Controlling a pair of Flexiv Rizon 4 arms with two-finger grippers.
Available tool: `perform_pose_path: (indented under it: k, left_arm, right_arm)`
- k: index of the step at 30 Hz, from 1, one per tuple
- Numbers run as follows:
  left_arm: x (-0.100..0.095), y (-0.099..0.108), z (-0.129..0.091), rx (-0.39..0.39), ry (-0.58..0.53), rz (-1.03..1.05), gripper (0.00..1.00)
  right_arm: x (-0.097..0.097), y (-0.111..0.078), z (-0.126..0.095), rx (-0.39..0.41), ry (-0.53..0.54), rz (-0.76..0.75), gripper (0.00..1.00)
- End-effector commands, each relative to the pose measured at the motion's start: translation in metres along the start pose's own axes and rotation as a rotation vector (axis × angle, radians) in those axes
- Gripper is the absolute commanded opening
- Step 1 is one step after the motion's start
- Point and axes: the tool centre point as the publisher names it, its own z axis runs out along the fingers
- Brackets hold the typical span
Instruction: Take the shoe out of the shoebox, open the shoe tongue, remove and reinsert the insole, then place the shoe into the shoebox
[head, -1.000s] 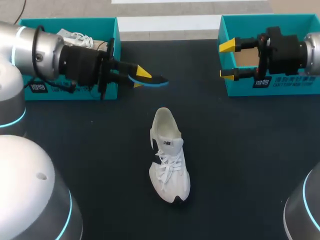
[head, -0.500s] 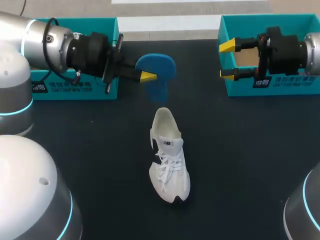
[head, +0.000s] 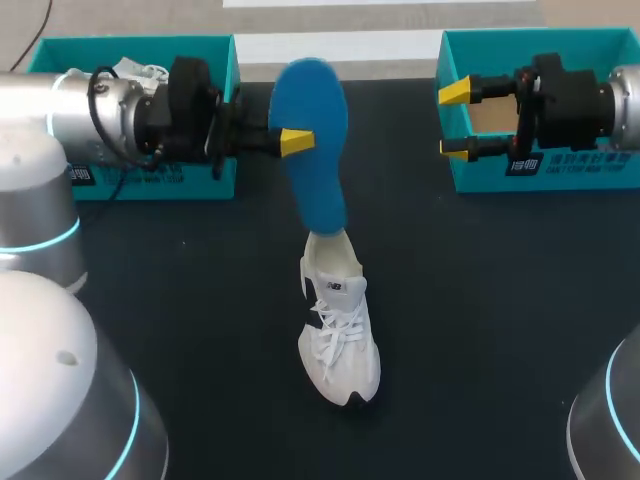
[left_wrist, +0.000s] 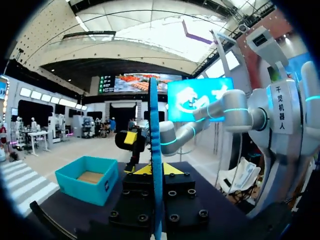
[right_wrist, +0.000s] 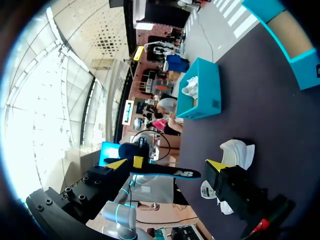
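A white shoe lies in the middle of the dark table, toe toward me. My left gripper is shut on a blue insole, holding it above the table behind the shoe. The insole hangs with its broad face toward the head camera and its lower end over the shoe's heel; whether they touch I cannot tell. In the left wrist view the insole stands edge-on between the yellow tips. My right gripper is open at the left wall of the right shoebox, holding nothing. Its wrist view looks across at the insole and shoe.
A second teal box stands at the back left with another white shoe inside. The right shoebox shows a bare cardboard floor. Dark table surface lies around the shoe on all sides.
My left gripper has turned the insole, from flat and edge-on to hanging upright over the shoe's heel. The right arm and the shoe have stayed still.
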Motion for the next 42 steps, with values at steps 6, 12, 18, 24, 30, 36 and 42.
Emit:
perform_pose_path:
  k: [6, 12, 18, 24, 30, 36, 42]
  left_arm:
    - [0.007, 0.005, 0.002, 0.421, -0.432, -0.916, 0.00]
    - [0.003, -0.004, -0.003, 0.273, -0.431, -1.058, 0.00]
    - [0.005, -0.006, -0.005, 0.113, -0.419, -1.162, 0.00]
    - [0.006, -0.001, -0.005, -0.034, -0.368, -1.268, 0.00]
    - [0.006, 0.002, -0.007, -0.086, -0.285, -1.347, 0.00]
    - [0.004, 0.000, -0.008, -0.070, -0.172, -1.376, 0.00]
    - [0.008, -0.004, -0.004, -0.015, -0.053, -1.392, 0.00]
  right_arm:
    - [0.000, -0.001, 0.001, -0.002, -0.002, 0.000, 1.00]
    - [0.000, -0.001, 0.001, -0.002, -0.002, 0.000, 1.00]
    - [0.000, -0.001, 0.001, -0.002, -0.002, 0.000, 1.00]
    - [0.000, -0.001, 0.001, -0.002, -0.002, 0.000, 1.00]
    - [0.000, -0.001, 0.001, -0.002, -0.002, 0.000, 1.00]
    - [0.000, -0.001, 0.001, -0.002, -0.002, 0.000, 1.00]
    - [0.000, -0.001, 0.001, -0.002, -0.002, 0.000, 1.00]
